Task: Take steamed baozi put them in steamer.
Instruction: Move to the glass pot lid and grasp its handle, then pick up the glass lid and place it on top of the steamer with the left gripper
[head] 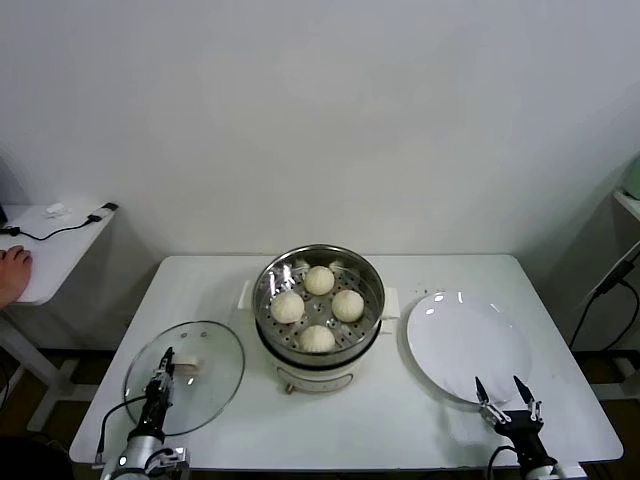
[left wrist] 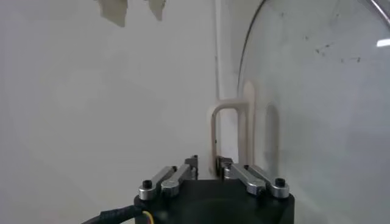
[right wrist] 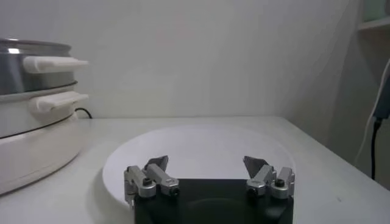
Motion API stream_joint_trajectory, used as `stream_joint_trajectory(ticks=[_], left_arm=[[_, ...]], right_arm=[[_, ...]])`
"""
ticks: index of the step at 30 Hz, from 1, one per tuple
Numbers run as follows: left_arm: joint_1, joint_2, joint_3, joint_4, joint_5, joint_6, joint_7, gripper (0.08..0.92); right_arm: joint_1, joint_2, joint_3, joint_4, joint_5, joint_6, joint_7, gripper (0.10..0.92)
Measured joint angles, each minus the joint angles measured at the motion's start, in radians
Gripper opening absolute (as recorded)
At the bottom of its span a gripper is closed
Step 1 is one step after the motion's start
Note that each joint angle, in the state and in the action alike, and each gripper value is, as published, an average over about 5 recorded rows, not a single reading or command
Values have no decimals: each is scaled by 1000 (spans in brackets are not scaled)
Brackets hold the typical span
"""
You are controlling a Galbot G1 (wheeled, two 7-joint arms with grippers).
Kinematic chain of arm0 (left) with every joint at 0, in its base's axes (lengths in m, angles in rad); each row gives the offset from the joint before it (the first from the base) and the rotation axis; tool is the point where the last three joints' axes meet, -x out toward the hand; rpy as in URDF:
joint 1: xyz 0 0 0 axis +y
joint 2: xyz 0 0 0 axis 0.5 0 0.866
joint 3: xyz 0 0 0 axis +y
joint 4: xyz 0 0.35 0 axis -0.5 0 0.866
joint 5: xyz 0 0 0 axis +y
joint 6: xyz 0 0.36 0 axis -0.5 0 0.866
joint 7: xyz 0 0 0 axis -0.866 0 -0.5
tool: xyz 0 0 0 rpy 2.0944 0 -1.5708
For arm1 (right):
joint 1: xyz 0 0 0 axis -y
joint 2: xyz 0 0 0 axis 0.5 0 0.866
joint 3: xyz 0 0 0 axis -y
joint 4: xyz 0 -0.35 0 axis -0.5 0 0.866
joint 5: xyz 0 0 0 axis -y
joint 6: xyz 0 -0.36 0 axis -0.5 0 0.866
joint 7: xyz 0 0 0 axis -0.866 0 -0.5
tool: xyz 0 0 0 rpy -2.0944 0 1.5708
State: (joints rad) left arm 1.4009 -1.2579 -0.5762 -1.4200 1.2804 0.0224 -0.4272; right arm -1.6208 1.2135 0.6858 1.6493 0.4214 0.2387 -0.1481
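The shiny steel steamer [head: 372, 290] stands mid-table on its cream base. Four cream-white baozi lie on its perforated tray: at the back [head: 319, 280], left [head: 288, 306], right [head: 347, 305] and front [head: 317, 338]. My right gripper [head: 505, 392] is open and empty, low at the near rim of the white plate [head: 468, 345]; its wrist view shows the gripper [right wrist: 207, 161], the bare plate [right wrist: 201, 149] and the steamer's side [right wrist: 30, 115]. My left gripper [head: 162, 375] is partly open over the glass lid [head: 205, 395], close beside the lid's cream handle [left wrist: 231, 122], seen past the gripper [left wrist: 207, 161].
The glass lid lies flat on the table's left front. The white table [head: 200, 280] ends just before both grippers. A side table [head: 50, 250] with a cable stands far left, with a person's hand at its edge. A cable hangs at far right.
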Motion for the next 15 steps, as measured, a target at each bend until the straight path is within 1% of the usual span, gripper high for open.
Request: stream_joint_trajectory(ticks=[3,6,11,15], left_arm=[[4,-2,-6,-9,-1,1,2,182],[15,0,-11,-35,-9,6,11,143],[43,10,-15,-111,-37,24,35,142],[69,26,-24,-201,-79,53,69,142]], right_arm=[[-2,5,0,5,-4,-4,4,823],[-4,9,0,7,-7,-8,7,823],[-5,12,2,9,-13,-13,12,823],[-7,12,5,10,-18,-18,19,823]])
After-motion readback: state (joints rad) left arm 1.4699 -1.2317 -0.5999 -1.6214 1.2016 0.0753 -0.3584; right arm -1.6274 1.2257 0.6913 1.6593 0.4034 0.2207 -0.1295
